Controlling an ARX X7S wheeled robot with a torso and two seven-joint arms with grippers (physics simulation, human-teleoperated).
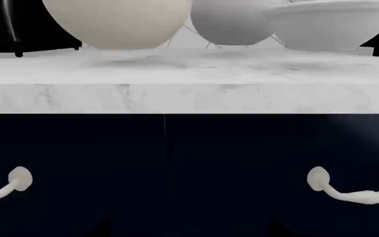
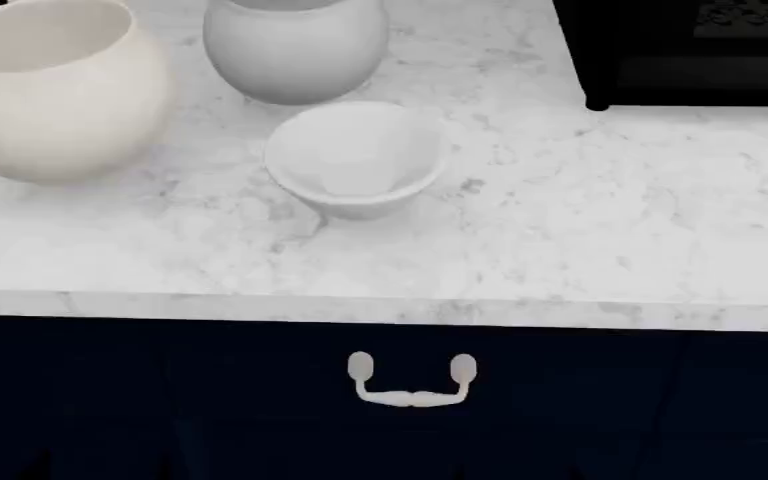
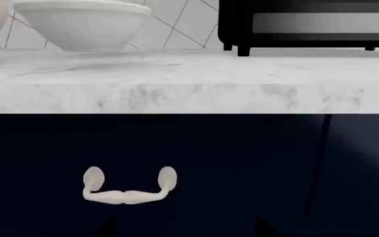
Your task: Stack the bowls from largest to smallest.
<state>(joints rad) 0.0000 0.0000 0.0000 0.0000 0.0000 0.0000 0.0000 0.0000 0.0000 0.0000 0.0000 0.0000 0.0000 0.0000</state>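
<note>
Three bowls stand on the marble counter (image 2: 598,230). The large rounded cream bowl (image 2: 51,85) is at the far left. The medium grey pot-bellied bowl (image 2: 297,45) is behind and right of it. The small shallow white bowl (image 2: 355,158) sits in front of the grey one. The left wrist view shows all three from just above counter level: cream (image 1: 117,22), grey (image 1: 232,22), white (image 1: 331,24). The right wrist view shows the white bowl (image 3: 81,24). Both grippers show faintly at the bottom edge of the head view. The left gripper (image 1: 189,232) and right gripper (image 3: 183,232) show only dark fingertips set wide apart, empty, facing the cabinet front.
A black appliance (image 2: 691,50) stands at the counter's back right, also in the right wrist view (image 3: 308,22). Below the counter edge is a dark navy cabinet with pale drawer handles (image 2: 411,385), (image 3: 130,187), (image 1: 354,190). White tiled wall lies behind the bowls.
</note>
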